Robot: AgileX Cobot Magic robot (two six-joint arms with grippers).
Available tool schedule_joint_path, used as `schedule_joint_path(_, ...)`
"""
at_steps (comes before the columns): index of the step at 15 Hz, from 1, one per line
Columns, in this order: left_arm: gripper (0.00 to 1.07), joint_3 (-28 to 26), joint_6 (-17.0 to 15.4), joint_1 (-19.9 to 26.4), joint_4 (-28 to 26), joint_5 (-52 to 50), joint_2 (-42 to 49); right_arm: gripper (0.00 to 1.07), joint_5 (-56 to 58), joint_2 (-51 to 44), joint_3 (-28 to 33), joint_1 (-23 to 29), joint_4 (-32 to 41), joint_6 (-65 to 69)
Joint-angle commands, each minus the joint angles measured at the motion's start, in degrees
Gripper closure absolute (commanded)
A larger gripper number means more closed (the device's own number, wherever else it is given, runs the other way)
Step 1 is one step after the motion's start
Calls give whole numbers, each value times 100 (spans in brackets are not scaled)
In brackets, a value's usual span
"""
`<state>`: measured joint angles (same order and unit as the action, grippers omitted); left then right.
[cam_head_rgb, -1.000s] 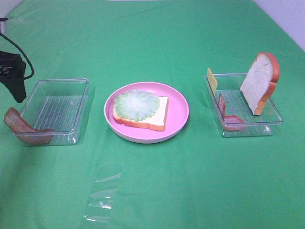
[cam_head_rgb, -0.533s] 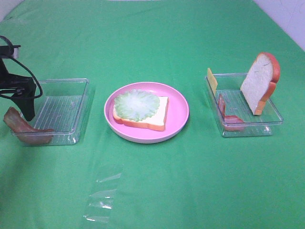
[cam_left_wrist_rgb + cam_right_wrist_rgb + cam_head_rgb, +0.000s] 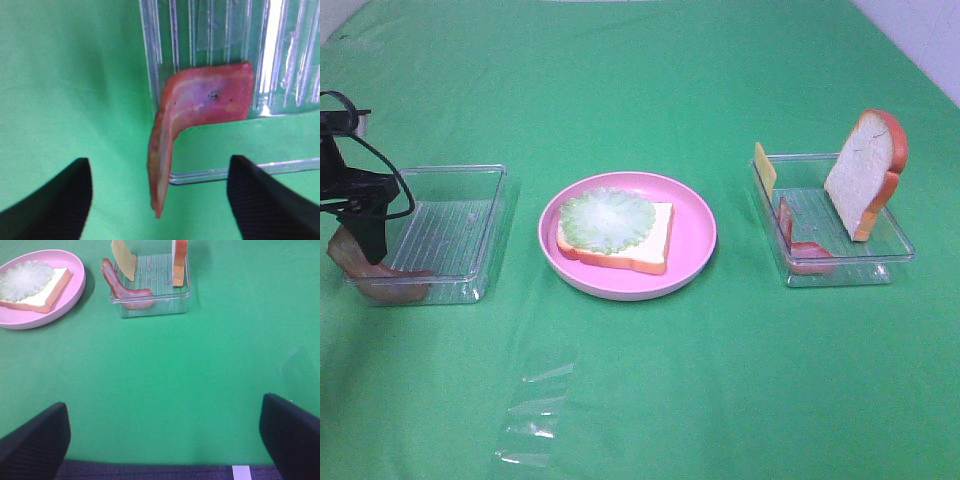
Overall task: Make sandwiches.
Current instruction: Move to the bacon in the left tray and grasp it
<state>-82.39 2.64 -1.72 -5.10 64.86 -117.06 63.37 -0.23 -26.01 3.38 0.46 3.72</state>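
While left gripper [image 3: 159, 161], jaws wide, hangs over bacon [image 3: 200, 97] draped across tray [image 3: 280, 60] rim, right gripper [image 3: 162, 402] also gapes wide.

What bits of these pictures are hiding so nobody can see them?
- Exterior high view: the left gripper covers part of the bacon strip on the left tray's corner, so whether they touch cannot be told.
- Right wrist view: the right gripper is wholly out of view, beyond the picture's edge.
- Both those views: the lettuce hides most of the bread slice's top.
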Motion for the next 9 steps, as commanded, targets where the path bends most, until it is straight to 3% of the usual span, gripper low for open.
schedule_joint_path(1, 64, 40, -195, -11, -34, -34, -29, 9, -40, -149, 6, -34, -17, -40)
schedule_joint_path(7, 65, 40, -189, -11, -34, -46, -29, 9, -40, -149, 6, -34, -17, -40)
schedule_joint_path(8, 74, 40, -189, -11, -29, -46, -29, 9, -40, -149, 6, -34, -17, -40)
schedule_joint_path(9, 90, 40, -189, -11, -11, -46, -29, 9, -40, -149, 6, -34, -17, -40)
